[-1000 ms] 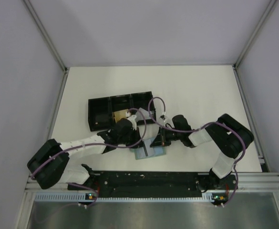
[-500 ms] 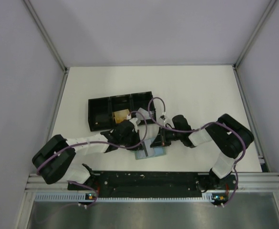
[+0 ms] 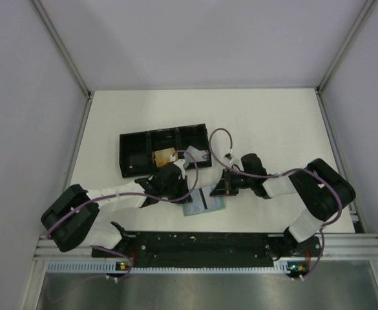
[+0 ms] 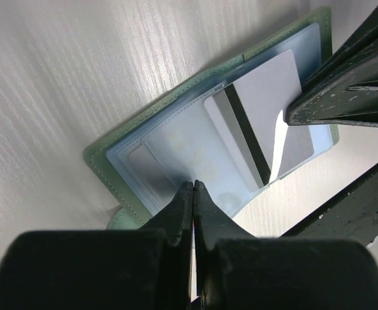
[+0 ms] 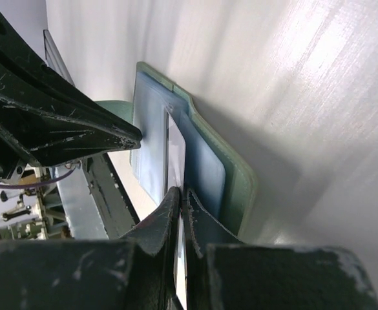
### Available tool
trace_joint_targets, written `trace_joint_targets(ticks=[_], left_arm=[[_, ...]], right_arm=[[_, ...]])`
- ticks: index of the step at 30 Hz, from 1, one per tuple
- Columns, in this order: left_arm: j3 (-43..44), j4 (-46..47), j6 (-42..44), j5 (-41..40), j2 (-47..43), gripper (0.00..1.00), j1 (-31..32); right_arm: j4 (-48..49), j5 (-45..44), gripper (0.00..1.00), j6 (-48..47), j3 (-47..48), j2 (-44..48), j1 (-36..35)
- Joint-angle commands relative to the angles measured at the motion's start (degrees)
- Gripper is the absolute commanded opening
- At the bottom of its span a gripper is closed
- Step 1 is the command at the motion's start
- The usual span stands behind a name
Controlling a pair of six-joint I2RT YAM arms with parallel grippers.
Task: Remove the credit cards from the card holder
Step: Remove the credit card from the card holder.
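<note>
1. Card holder [image 3: 203, 203]: pale green with clear blue-tinted pockets. It lies open and flat on the table [image 3: 266, 123], close to the near edge and about midway between the left and right edges. Both arms meet over it.
2. Left fingers [image 4: 194, 187]: clenched tight together. Their tips press down on the clear pocket of the holder's left panel. Whether they nip the plastic itself cannot be told.
3. Right fingers [image 5: 178, 194]: closed on the thin edge of a grey card [image 4: 263, 110], which runs straight between the two tips in the right wrist view.
4. Grey card: silvery, with one dark stripe along its length. It lies slanted over the holder's right panel, its right end in the right fingers. Whether its other end sits inside a pocket cannot be told.
5. Tray [image 3: 135, 154]: long, black, with three compartments. It sits beyond the holder, toward the left edge and about halfway to the far edge, skewed a little to the table edges.
6. Tan card [image 3: 164, 157]: lies in the tray's middle compartment, next to its near wall.
</note>
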State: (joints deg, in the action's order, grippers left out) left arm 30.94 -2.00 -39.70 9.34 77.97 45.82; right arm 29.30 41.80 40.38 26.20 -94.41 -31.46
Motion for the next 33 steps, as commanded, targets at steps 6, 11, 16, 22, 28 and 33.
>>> trace_joint_targets(ticks=[6,11,16,22,28,33], left_arm=[[-2.3,-4.9,1.9,-5.9,-4.1,0.0,0.0],[-3.0,-4.9,1.8,-7.1,-7.7,0.0,0.0],[-4.1,-2.6,3.7,-8.3,-13.5,0.23,0.1],[-3.9,-3.1,8.0,-10.9,-20.7,0.59,0.0],[-7.3,9.7,11.7,-2.5,-29.1,0.63,0.6],[-6.3,12.3,21.1,-2.8,-30.9,0.68,5.3]], right_arm=[[-4.7,-1.3,0.0,-4.1,-1.9,7.7,3.2],[-8.3,-1.9,0.0,-4.9,-2.7,12.7,4.3],[-9.3,-1.1,0.0,-3.7,-2.6,18.2,4.6],[-7.1,2.5,0.0,-0.6,-2.6,22.9,4.6],[-5.0,3.3,0.0,3.6,-2.8,28.2,4.6],[-3.8,3.3,0.0,6.6,-2.6,30.3,4.5]])
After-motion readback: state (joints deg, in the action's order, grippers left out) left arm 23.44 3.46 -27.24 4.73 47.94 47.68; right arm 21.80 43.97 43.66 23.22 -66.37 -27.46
